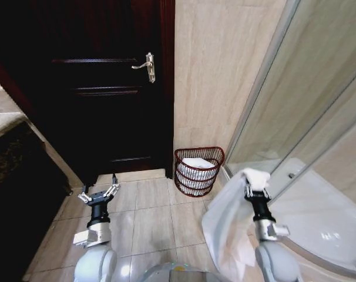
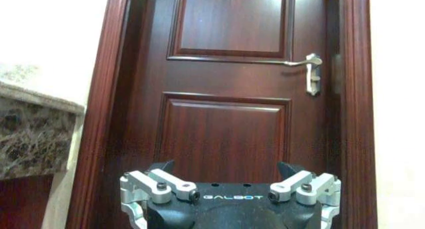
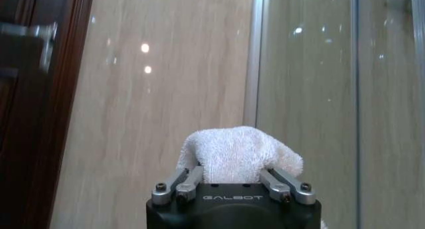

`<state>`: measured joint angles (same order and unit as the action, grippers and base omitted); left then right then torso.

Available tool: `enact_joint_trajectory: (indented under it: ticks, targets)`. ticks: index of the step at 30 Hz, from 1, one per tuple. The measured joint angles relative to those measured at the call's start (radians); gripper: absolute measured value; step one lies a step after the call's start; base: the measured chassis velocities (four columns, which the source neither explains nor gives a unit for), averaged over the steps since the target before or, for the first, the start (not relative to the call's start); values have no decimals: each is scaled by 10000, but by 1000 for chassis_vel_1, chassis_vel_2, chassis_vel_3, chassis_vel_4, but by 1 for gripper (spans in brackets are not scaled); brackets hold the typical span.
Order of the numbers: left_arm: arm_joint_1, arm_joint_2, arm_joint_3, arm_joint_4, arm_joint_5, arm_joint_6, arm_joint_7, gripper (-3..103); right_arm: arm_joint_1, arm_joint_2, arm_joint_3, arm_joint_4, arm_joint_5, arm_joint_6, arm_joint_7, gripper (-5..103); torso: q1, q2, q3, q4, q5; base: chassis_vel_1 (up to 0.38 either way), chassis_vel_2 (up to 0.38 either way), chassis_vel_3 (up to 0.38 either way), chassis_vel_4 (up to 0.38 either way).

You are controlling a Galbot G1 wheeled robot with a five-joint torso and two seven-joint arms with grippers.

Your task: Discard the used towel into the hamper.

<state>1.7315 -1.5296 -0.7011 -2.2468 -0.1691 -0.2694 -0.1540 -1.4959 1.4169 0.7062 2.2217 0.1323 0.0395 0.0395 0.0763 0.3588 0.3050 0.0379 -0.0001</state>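
Two arms up in head view: right gripper (image 1: 249, 188) clamped on towel (image 1: 228, 226), hamper (image 1: 198, 170) ahead-left by wall corner w/ white cloth inside; carry towel over rim, release above; glass screen (image 1: 307, 111) close on right, floor between free; left wrist view: left gripper (image 2: 230, 189) spread, idle facing door (image 2: 226, 79); right wrist view: towel bunched btwn jaws.

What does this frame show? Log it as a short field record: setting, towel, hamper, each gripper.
setting: tiled bathroom, dark door, shower glass on the right
towel: white, pinched at its top by the right gripper, the rest hanging down below it
hamper: on the floor against the wall between door and shower, white cloth already inside
left gripper: open, holding nothing, held up facing the door
task state: towel not yet in the hamper, held apart from it
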Motion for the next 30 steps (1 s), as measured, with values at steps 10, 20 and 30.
enact_joint_trajectory:
  ticks: [10,20,30]
  targets:
    - [170,-10,125,585,242,-567,265,100,2243,-1294,-94,1777,2260,-2327,956,24,0,-3,0,0,-6,0,0,0,0]
    - [-320,-385,210,899,597,-535,782,100,4735,-2788,-488,1503,4303,-3048,1757,24,0,-4,0,0,4,0,0,0,0]
    - [-354,-784,233,1220,1559,-850,615,100,8166,-3622,-1585,-140,5194,-3421,2266,24,1,-6,0,3,1,0,0,0,0]
